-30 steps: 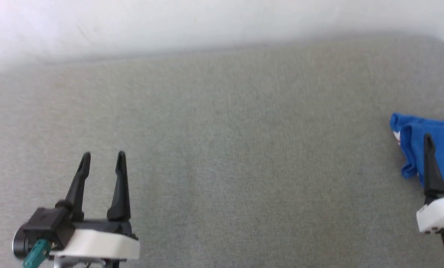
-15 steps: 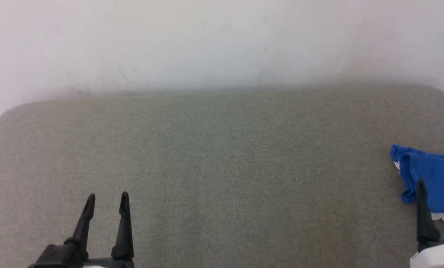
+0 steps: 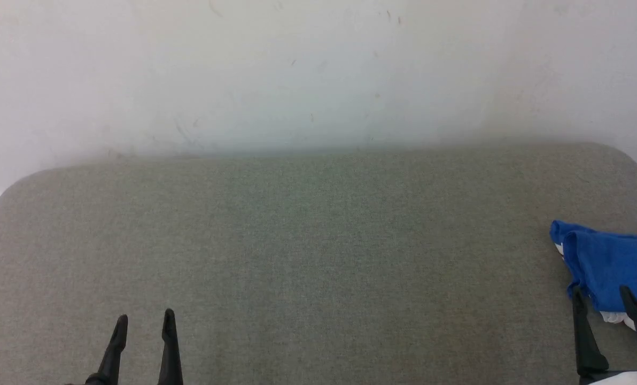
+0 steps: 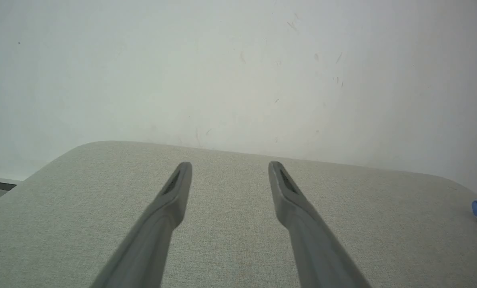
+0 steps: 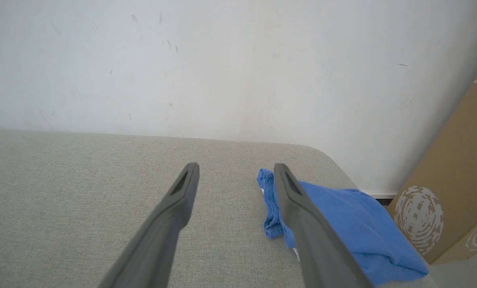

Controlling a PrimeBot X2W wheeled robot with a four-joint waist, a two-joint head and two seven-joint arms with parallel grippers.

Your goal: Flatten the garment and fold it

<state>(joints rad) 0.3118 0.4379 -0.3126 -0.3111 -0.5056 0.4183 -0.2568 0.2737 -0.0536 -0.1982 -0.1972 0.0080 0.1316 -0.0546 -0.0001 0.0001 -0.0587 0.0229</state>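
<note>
At the bottom left, the left pincer (image 3: 145, 315) is open over the grey bench (image 3: 318, 240). Its two dark fingers are apart and hold nothing. Behind the bench is a white wall (image 3: 318, 69). Far to the right, near the bench's round corner, the T-shirt (image 3: 612, 262) lies in a bright blue heap with a bit of white showing. The right pincer (image 3: 600, 290) is open too and holds nothing. Its tips are well above the bench; they do not touch the shirt. A brown box (image 5: 454, 192) with white swirls stands past the bench.
</note>
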